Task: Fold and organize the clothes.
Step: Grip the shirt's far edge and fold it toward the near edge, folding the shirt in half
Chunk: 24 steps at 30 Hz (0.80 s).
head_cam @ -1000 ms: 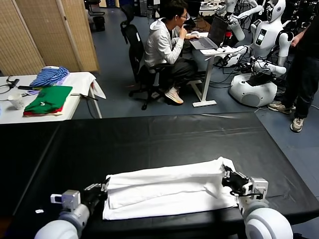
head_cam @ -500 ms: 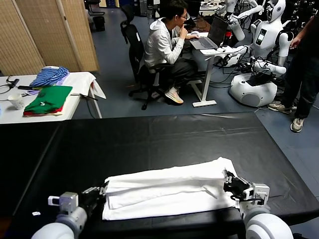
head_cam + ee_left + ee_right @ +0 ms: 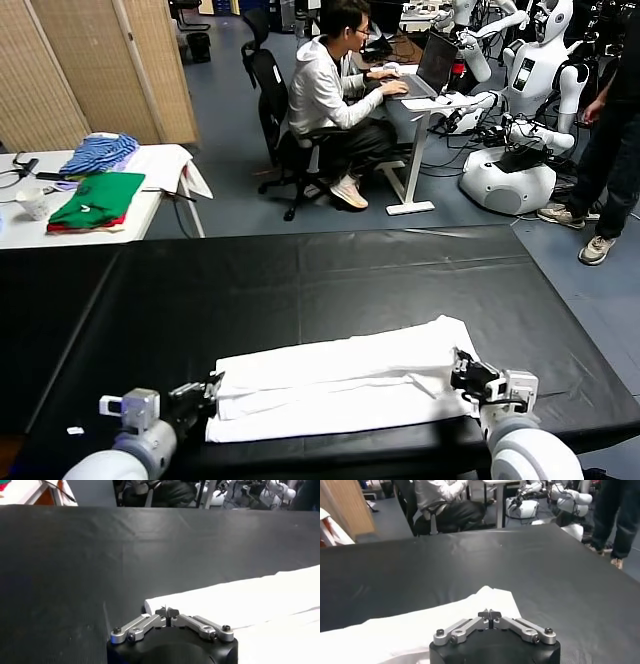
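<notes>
Left claw [image 3: 170, 612] closed — white T-shirt [image 3: 240, 600] edge, black table [image 3: 75, 570]

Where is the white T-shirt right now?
In the head view, the folded white cotton T-shirt lies near the black table's front edge, between the left gripper and right gripper.

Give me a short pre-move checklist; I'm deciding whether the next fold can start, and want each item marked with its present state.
1. T-shirt lies as a long folded strip on the black table: ok.
2. Left gripper at the strip's left end, jaws shut: ok.
3. Right gripper at the strip's right end, jaws shut: ok.
4. Cloth actually pinched in either jaws: cannot tell.
5. Strip's edges neatly aligned: not ok, layers are offset and the right corner is bunched.
6. Table beyond the shirt free for folding: ok.
</notes>
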Tool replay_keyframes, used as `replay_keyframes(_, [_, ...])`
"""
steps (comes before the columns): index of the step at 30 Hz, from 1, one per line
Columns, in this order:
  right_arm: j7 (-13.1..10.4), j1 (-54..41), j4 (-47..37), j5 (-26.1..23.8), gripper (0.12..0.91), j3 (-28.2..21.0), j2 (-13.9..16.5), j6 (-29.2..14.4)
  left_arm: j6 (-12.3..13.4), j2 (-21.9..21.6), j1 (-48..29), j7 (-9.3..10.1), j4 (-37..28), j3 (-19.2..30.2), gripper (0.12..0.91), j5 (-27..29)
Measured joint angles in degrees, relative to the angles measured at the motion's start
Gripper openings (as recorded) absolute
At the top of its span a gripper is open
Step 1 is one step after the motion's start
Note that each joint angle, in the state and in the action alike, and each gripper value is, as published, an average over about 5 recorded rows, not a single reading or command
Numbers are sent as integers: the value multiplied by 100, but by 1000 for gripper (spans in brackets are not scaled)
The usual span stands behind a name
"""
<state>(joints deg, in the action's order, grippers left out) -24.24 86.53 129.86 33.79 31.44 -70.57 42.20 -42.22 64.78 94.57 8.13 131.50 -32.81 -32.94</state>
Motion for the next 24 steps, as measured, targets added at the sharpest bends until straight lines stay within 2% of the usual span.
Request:
replay_keyframes(2, [-5,0,-3,2,142,-1,-8,0,0,6,10,-47,14,11,228,45])
replay_keyframes(4, [-16,-1,-3,4,168,0,-16,0,1,13,13,-72,32,19,346,66])
replay_keyframes(6, [-26,-1,10,6,233,1,-22,0,1,18,14,-89,51,22,460,103])
replay_keyframes(10, [-36,2,53,8,474,3,-33,0,2,17,31,-92,86,20,722,227])
replay_keyframes(13, [-50,8,82,8,682,10,-39,0,3,12,82,-88,114,8,859,331])
replay_keyframes(16, [-57,14,117,8,838,18,-53,0,3,16,158,-79,123,-2,901,412])
replay_keyframes(18, [-59,22,151,8,888,17,-68,0,3,30,213,-78,123,-5,905,420])
replay_keyframes(24, [-62,83,237,7,907,18,-108,0,3,119,287,-71,56,40,907,357])
